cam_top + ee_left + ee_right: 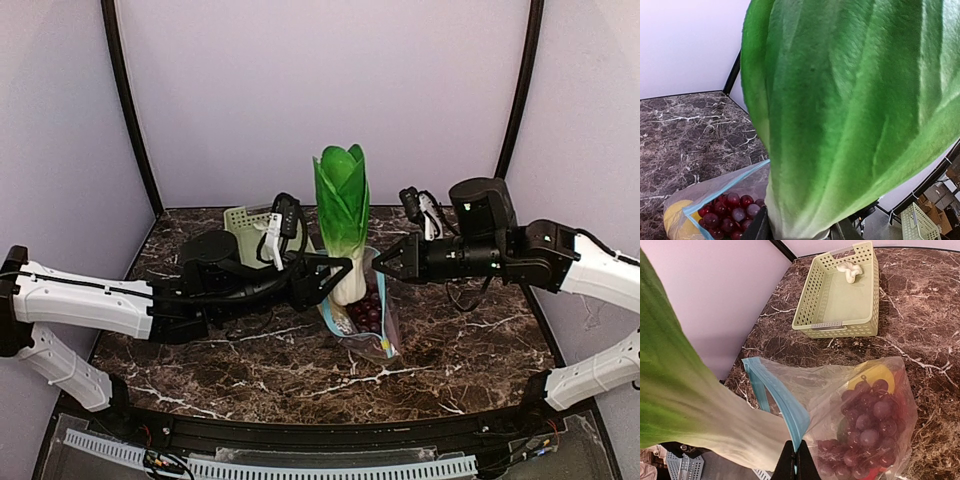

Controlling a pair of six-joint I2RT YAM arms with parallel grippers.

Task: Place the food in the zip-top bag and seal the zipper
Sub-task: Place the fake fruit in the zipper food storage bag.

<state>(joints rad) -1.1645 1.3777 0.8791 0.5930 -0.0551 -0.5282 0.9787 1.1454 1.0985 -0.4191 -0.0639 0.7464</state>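
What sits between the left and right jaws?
In the top view, the bok choy stands upright between them, its white base at the mouth of the zip-top bag.

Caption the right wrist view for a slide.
Right claw pinches the bag's zipper; bok choy at its mouth, grapes and lemon inside, garlic in the basket.

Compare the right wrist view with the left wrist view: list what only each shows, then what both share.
Only the right wrist: the white garlic lying in the pale green basket, and the right gripper shut on the zipper. Only the left wrist: the left gripper clamping the pale base of the bok choy. Both: the zip-top bag holding grapes and lemon, its zipper, the bok choy, the marble table.
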